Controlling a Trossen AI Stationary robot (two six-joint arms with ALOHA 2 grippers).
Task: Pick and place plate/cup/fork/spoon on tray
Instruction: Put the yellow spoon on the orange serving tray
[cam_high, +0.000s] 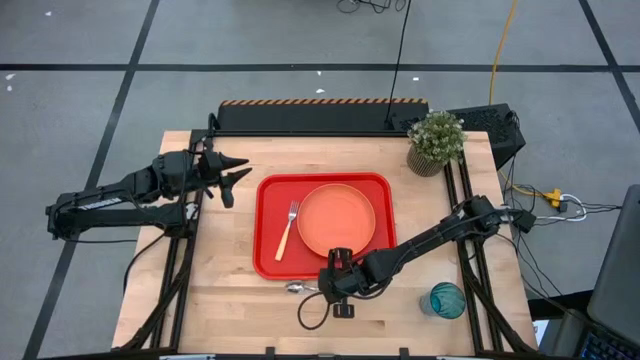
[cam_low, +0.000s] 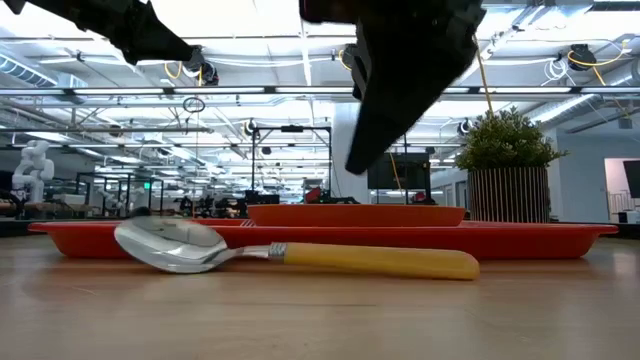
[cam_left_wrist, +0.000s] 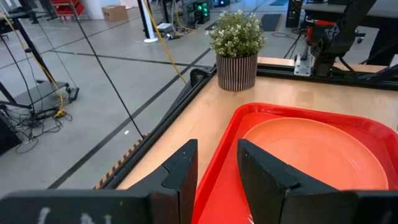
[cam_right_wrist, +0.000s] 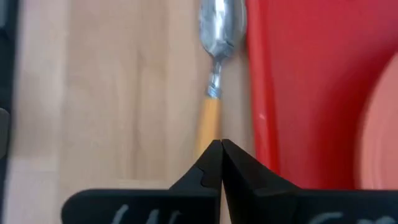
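The red tray (cam_high: 266, 235) lies mid-table with the orange plate (cam_high: 336, 220) and the fork (cam_high: 288, 230) on it. The spoon (cam_high: 300, 288) lies flat on the wood just outside the tray's near rim, its bowl toward the table's left; it also shows in the low view (cam_low: 300, 255) and the right wrist view (cam_right_wrist: 214, 81). My right gripper (cam_right_wrist: 221, 146) is shut and empty, hovering above the spoon's yellow handle (cam_low: 400, 262). The teal cup (cam_high: 447, 299) stands near the table's near right corner. My left gripper (cam_left_wrist: 217, 149) is open and empty above the table's far left, beside the tray's far left corner.
A small potted plant (cam_high: 436, 140) stands at the table's far right corner. Bare wood lies left of the tray and along the near edge. My right arm reaches across the near right part of the table, between the tray and the cup.
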